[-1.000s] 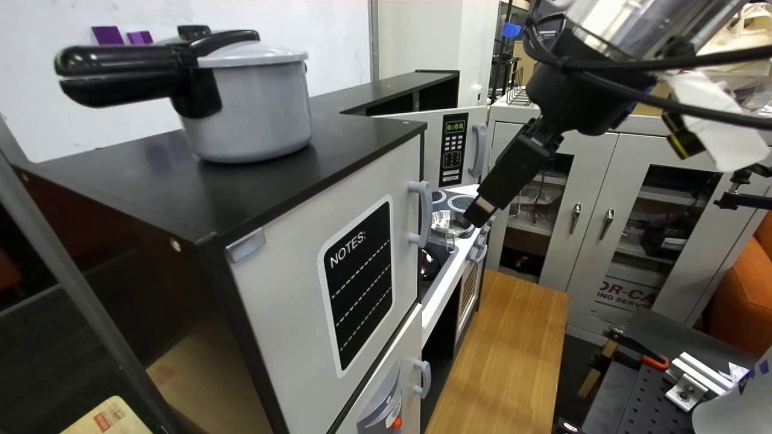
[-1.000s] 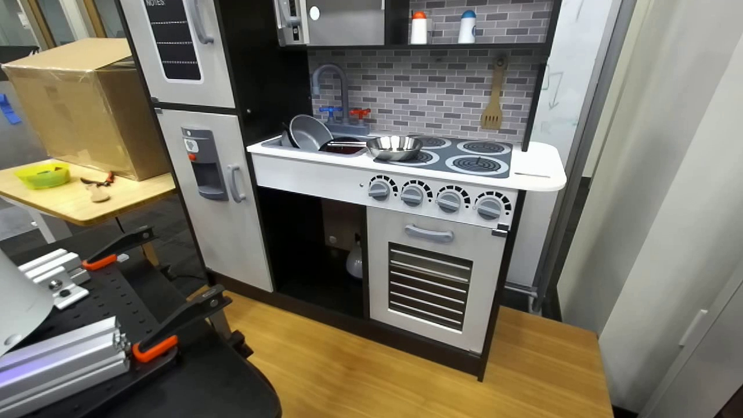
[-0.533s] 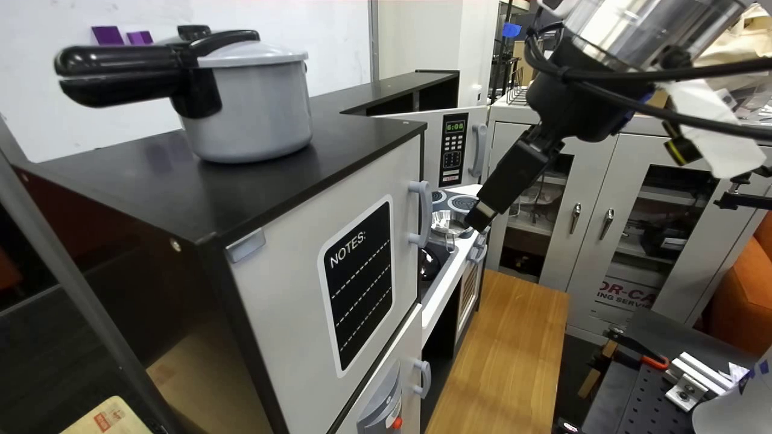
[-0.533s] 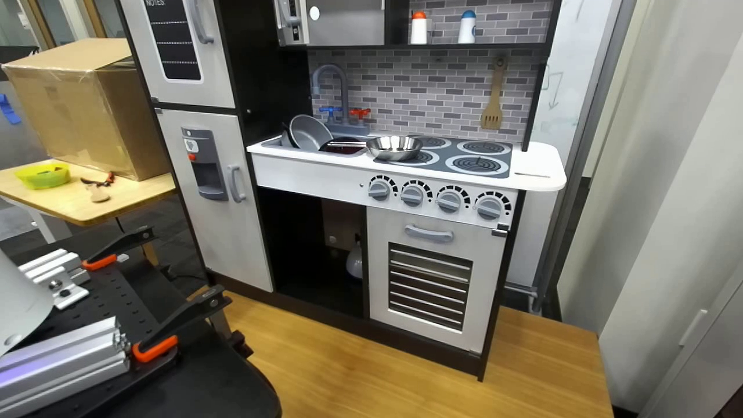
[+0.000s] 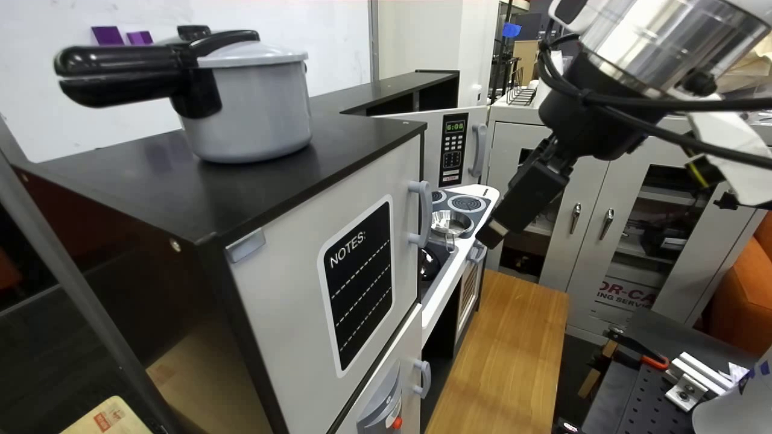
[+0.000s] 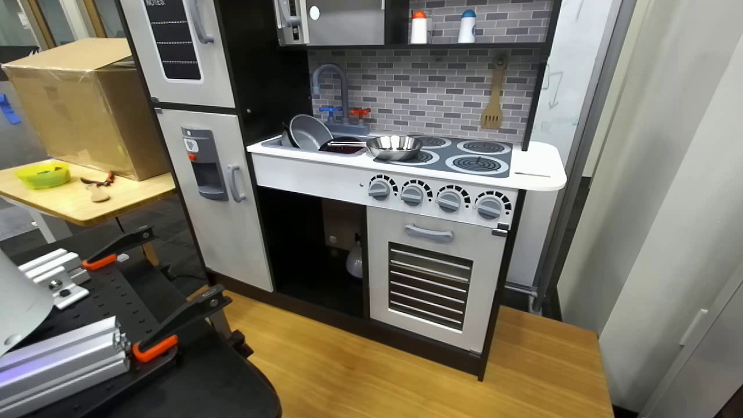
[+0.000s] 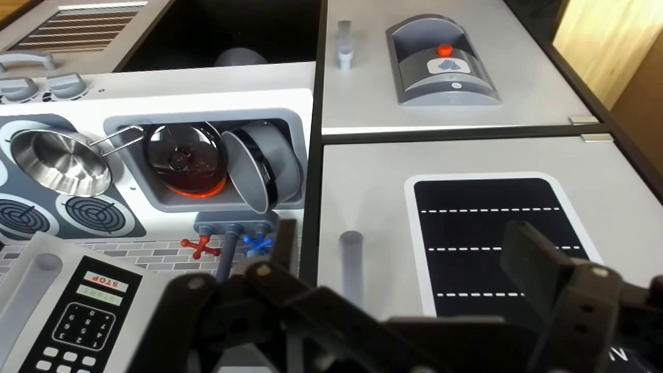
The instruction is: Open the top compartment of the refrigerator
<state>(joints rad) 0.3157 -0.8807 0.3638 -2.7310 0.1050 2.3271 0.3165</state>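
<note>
The refrigerator (image 5: 145, 193) has a black top and sides; it also shows in an exterior view (image 6: 255, 69). Its top compartment (image 5: 283, 289) is a shut white door with a black NOTES panel, partly cut off in an exterior view (image 6: 216, 75) and seen upside down in the wrist view (image 7: 373, 171). Its grey handle (image 5: 426, 214) stands upright at the door's edge. My gripper (image 5: 491, 235) is in front of the kitchen, apart from the handle. In the wrist view the gripper (image 7: 407, 246) is open and empty, with the handle (image 7: 352, 264) seen between its fingers.
A grey pot (image 5: 250, 102) stands on the fridge top. The microwave door (image 5: 431, 138) stands out beside the fridge. The lower fridge door (image 6: 212, 203) has its own handle. A steel pan (image 6: 395, 148) sits on the stove. A wooden bench (image 5: 506, 349) lies below the gripper.
In an exterior view, my arm and gripper have moved right and slightly down, and look a little larger. The doors and pans have not moved.
</note>
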